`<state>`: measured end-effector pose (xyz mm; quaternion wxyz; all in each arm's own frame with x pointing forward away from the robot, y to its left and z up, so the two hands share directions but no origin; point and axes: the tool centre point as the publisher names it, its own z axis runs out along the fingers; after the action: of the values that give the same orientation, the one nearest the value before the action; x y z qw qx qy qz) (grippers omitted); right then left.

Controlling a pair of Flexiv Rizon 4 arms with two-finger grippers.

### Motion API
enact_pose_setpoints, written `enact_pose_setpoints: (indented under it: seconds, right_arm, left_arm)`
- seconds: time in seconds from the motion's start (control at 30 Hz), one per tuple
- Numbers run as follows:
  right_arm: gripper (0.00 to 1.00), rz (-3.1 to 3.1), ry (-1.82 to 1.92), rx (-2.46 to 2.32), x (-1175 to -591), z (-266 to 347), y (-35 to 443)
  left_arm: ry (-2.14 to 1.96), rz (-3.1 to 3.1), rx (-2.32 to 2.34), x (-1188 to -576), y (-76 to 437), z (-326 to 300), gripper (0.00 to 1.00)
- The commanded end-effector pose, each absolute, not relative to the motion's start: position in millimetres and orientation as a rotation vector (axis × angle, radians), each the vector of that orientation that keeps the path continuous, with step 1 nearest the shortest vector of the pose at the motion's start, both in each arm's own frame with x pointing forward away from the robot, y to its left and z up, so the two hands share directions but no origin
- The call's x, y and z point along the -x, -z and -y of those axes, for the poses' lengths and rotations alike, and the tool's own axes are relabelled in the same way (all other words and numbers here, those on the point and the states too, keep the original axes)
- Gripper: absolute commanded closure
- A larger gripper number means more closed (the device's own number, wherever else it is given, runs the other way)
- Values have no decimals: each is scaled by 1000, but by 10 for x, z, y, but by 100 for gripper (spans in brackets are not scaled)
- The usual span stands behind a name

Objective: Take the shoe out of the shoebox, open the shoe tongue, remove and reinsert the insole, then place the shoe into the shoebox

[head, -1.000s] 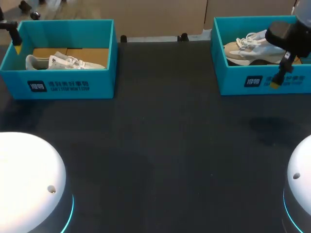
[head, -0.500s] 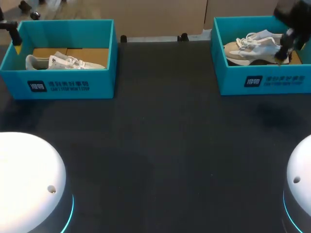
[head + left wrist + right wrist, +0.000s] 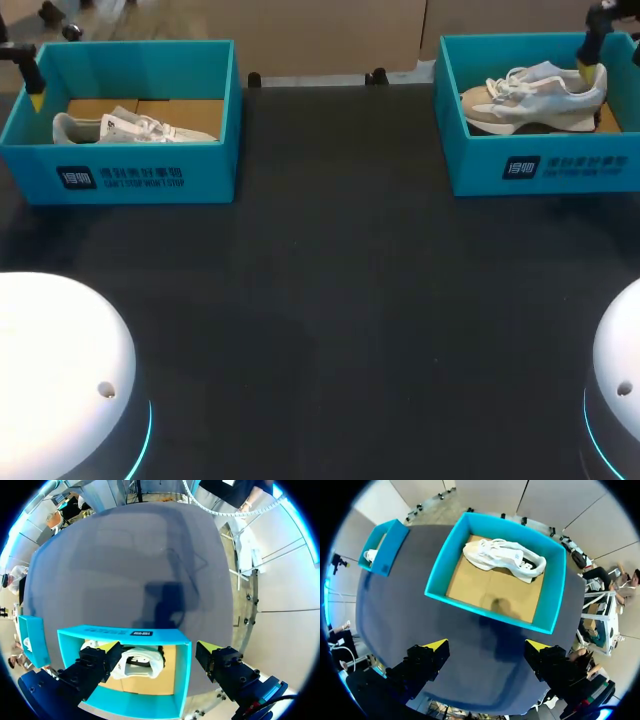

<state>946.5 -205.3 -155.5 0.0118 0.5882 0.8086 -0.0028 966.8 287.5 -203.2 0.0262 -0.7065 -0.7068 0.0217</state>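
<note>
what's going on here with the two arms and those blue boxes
Nothing is being held at this point. A white shoe lies in the left shoebox, and a beige and grey shoe lies in the right shoebox. The left claw hangs open over one end of the left shoebox. The right claw is open too, up above the right shoebox. Neither claw touches a shoe.

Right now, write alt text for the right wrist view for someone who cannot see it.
A white shoe lies in an open teal shoebox on a dark table, ahead of the right gripper, whose yellow-tipped fingers stand apart, empty. A second teal box sits farther off.
</note>
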Motion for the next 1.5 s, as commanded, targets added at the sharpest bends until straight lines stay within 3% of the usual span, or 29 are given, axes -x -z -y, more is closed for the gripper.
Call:
enact_pose_setpoints:
  seconds: [0.03,0.33,0.93,1.23,1.5]
  right_arm:
    - [0,-2496,62,-1872,-9579,2025,1597]
    - [0,-2255,188,-1999,-10382,2288,1672]
    - [0,-2169,306,-1950,-10577,2449,1676]
    - [0,-2114,277,-1973,-11105,2733,2057]
    - [0,-2085,331,-2055,-11199,2841,2389]
  left_arm:
    - [-65,2183,2183,-9666,2031,-2876,0]
    - [-65,2183,2183,-9666,2031,-2876,0]
    - [-65,2183,2183,-9666,2031,-2876,0]
    - [-65,2183,2183,-9666,2031,-2876,0]
    - [-65,2183,2183,-9666,2031,-2876,0]
